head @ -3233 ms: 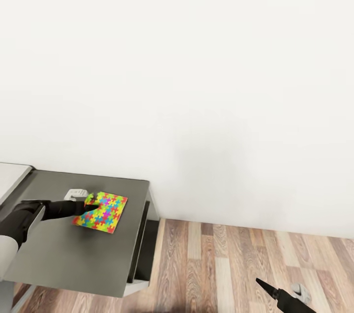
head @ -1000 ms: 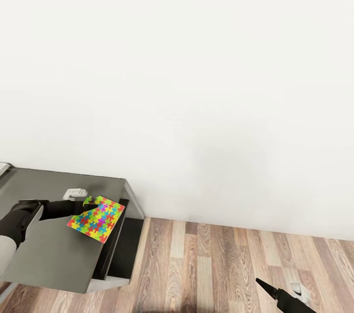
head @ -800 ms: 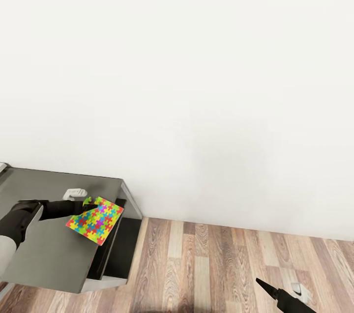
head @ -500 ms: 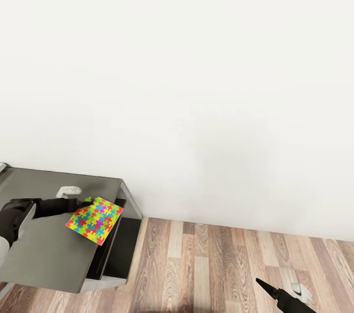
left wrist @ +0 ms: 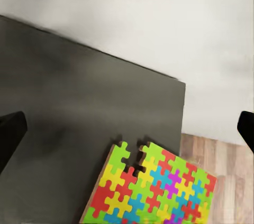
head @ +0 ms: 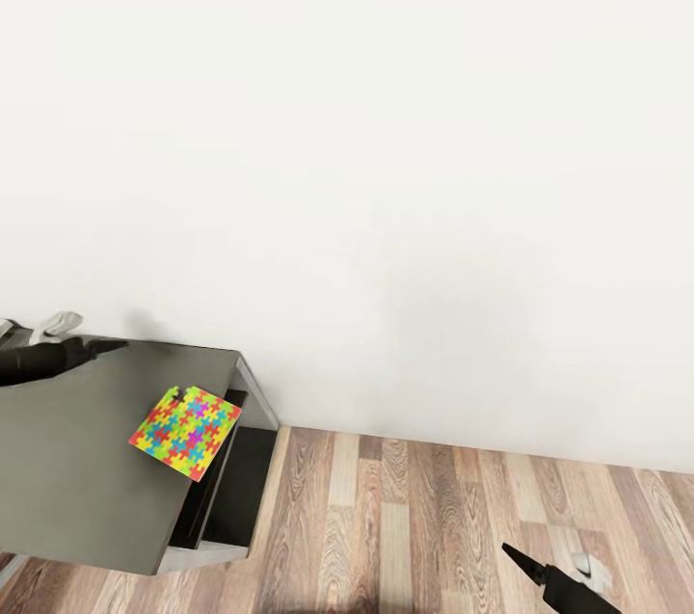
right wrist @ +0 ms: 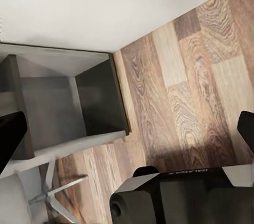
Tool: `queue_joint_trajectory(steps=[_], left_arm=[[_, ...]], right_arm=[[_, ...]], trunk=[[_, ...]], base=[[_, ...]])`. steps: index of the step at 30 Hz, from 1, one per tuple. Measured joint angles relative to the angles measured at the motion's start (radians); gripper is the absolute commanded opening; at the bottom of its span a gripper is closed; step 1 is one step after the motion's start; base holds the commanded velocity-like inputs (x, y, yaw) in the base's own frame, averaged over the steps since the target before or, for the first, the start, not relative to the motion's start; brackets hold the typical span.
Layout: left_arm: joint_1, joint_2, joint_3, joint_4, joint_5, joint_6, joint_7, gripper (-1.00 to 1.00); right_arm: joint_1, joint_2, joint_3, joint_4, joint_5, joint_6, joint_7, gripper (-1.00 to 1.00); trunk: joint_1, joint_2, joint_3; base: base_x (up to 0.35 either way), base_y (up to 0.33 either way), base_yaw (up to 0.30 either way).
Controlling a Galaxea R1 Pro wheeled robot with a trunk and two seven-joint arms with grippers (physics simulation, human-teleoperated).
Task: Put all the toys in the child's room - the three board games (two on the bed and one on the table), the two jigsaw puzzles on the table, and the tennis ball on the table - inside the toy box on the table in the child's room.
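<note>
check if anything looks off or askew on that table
The jigsaw puzzle lies skewed at the table corner, one corner jutting past the edge above the floor. The open left gripper is off it.

The table (head: 87, 489) is showing as a dark grey top at the lower left of the head view, standing against the white wall (head: 386, 161) and ending in a corner toward the right. One jigsaw puzzle (head: 186, 418) is lying flat on it, sitting close to that right-hand end, with one corner reaching the table's edge or slightly over it. The wood-plank floor (head: 434, 527) is running beside and below the table. From the left wrist view, the puzzle (left wrist: 151, 189) is resting on the same dark surface (left wrist: 69, 108) near its corner.
</note>
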Motion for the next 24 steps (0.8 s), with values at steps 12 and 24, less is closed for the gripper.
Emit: queue_joint_trajectory(steps=[12,24], left_arm=[[0.036,0.069,0.011,-0.023,-0.007,0.047,-0.579,1.0],[0.181,0.03,0.013,-0.026,0.043,0.043,-0.58,1.0]], right_arm=[[0.0,-0.001,-0.002,-0.003,-0.01,-0.012,0.141,1.0],[-0.046,0.014,0.003,-0.033,-0.004,0.034,0.375,1.0]], trunk=[[0.0,0.0,0.0],[0.0,0.0,0.0]], base=[[0.0,0.0,0.0],[0.0,0.0,0.0]])
